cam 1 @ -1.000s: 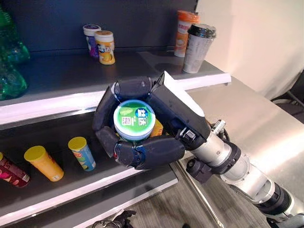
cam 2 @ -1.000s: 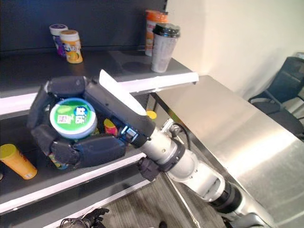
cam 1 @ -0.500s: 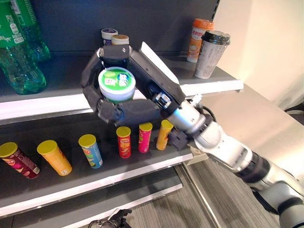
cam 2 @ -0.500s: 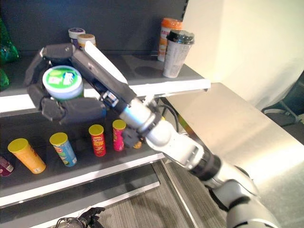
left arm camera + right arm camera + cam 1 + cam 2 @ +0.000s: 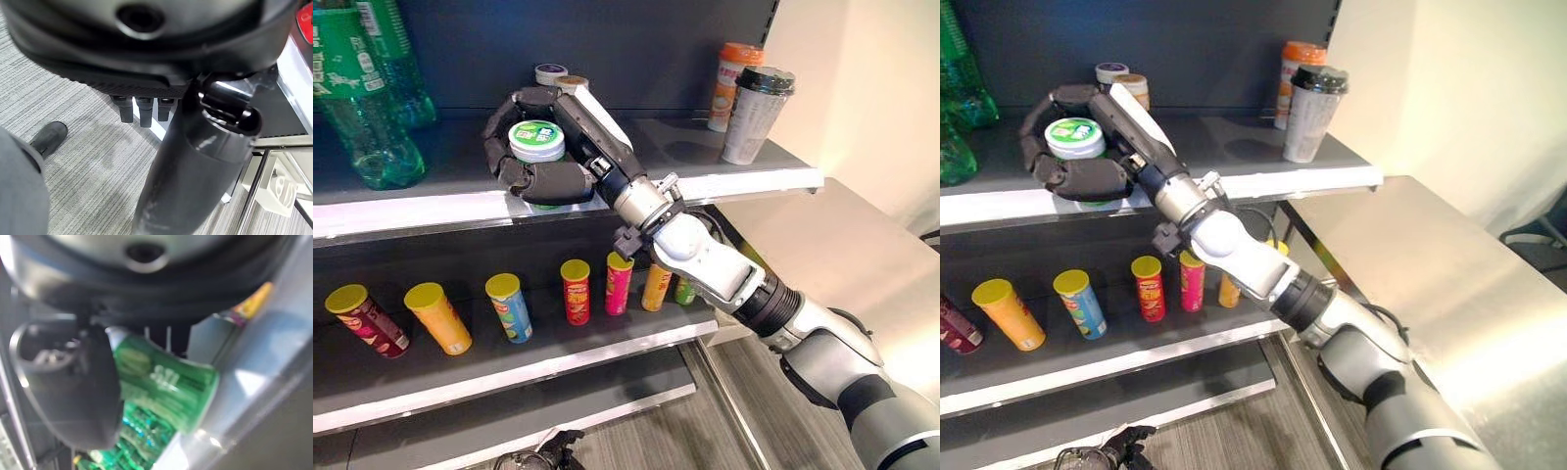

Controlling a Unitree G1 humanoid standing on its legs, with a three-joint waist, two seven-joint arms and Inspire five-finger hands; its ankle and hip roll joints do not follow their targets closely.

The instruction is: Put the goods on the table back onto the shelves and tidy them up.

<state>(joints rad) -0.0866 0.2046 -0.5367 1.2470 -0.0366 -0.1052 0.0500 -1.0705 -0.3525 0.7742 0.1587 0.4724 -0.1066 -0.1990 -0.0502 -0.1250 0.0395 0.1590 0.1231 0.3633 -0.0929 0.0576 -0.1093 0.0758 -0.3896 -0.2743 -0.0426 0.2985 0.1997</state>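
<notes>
One green-lidded jar point(image 5: 537, 143) sat wrapped in the right hand's point(image 5: 570, 147) curled fingers, above the upper shelf's point(image 5: 411, 211) front edge. Release there risked toppling it off. Left hand's point(image 5: 142, 44) state: open and empty.

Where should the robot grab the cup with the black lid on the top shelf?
Probably round its middle, coming from the front. The cup with the black lid stands upright near the front edge of the top shelf, so its side wall faces outward. The orange-lidded cup stands close behind, so reaching from behind is blocked. The right hand already holds a green-lidded jar.
</notes>
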